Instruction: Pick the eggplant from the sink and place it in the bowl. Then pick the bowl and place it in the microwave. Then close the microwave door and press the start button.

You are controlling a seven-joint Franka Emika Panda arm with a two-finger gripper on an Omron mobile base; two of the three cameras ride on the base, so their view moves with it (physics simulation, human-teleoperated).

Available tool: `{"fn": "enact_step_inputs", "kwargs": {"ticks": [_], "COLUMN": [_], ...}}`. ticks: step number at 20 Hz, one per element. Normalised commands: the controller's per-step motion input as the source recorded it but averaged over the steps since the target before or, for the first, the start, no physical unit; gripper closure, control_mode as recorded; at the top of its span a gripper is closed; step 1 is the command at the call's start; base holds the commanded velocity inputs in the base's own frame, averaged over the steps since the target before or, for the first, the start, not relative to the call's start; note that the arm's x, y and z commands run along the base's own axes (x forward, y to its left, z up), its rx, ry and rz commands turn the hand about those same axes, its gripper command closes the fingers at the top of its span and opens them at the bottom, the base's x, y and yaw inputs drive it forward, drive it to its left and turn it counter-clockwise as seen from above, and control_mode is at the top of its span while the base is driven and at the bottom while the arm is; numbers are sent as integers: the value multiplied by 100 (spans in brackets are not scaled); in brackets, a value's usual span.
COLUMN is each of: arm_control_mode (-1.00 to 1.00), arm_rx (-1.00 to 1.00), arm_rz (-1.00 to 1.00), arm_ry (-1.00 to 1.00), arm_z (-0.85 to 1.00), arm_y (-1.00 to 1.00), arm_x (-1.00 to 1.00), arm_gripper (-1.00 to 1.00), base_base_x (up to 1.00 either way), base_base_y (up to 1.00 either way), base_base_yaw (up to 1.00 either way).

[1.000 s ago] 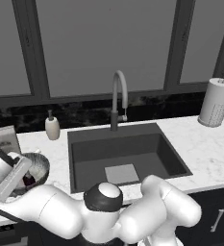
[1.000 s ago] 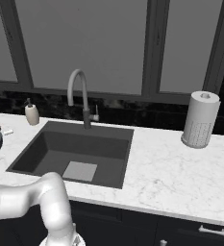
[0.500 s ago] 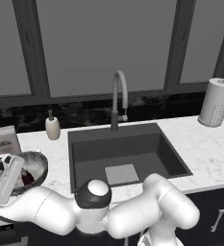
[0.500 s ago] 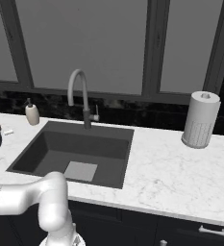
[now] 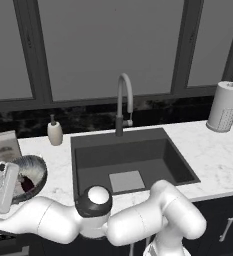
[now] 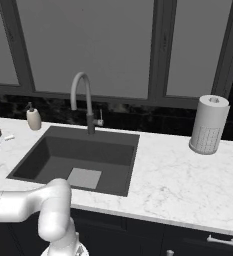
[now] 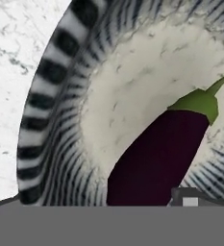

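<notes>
— One step looks done to us: the eggplant [image 7: 161, 153] lies inside the bowl [image 7: 60, 96], stem toward two o'clock in the hand view, and our tool [image 5: 3, 187] is gripping the bowl by its rim.

— Has anything shifted?

— Over the last second the arm has drawn back toward eight o'clock over the desk [image 5: 218, 160]; the sink [image 5: 130, 162] stays bare.

— So what follows?

— We judge the bowl itself needs carrying to the microwave.
</notes>
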Motion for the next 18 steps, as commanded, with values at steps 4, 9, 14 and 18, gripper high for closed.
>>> {"fn": "enact_step_inputs", "kwargs": {"ticks": [4, 9, 14, 18], "arm_control_mode": [-100, -100, -100, -100], "arm_rx": [-4, -3, 0, 0], "arm_rz": [12, 12, 11, 6], "arm_ry": [0, 0, 0, 2], "arm_z": [-14, -16, -8, -1], "arm_y": [0, -3, -18, -20], "arm_x": [6, 4, 0, 0], "arm_gripper": [-100, 100, 100, 100], "base_base_x": [0, 0, 0, 0], "base_base_y": [0, 0, 0, 0], "base_base_yaw": [0, 0, 0, 0]}}
